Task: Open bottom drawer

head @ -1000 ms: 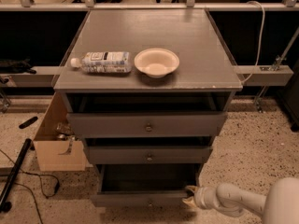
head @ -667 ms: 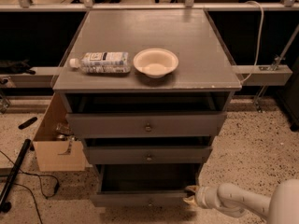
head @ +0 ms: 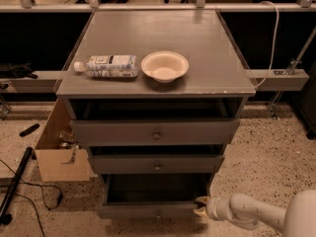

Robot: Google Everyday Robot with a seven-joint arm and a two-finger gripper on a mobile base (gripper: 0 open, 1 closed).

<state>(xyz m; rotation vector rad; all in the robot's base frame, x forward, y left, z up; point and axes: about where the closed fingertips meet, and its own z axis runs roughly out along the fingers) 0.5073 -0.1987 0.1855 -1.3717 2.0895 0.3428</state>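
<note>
You face a grey wooden cabinet [head: 207,58] with a flat, matte, slightly scuffed top that stands on a speckled terrazzo floor [head: 261,157]. Its three drawers step down in size. All three stand out from the carcass.

The top drawer [head: 197,131] is the widest, a plain rectangular front pulled a little way out. The middle drawer [head: 123,164] below it is narrower and also ajar. The bottom drawer [head: 128,211] is the narrowest and shallowest. It sits lowest, close to the floor, drawn out farther than the two above, so you look down into its dark, box-shaped inside.

A smooth, rounded white arm [head: 252,212] reaches in from the lower right corner. An open cardboard box [head: 54,164] stands on the floor just beside the cabinet's left side.

On the cabinet top, near the front left, a clear plastic bottle [head: 106,65] lies on its side with its white cap pointing left. Just beside it to the right is a shallow, round, cream bowl [head: 164,65], upright.

The gripper [head: 200,206] is low at the front right corner of the bottom drawer, right against its front panel. It is partly spread.

A small round knob [head: 156,135] sits at the centre of the top drawer's front.
</note>
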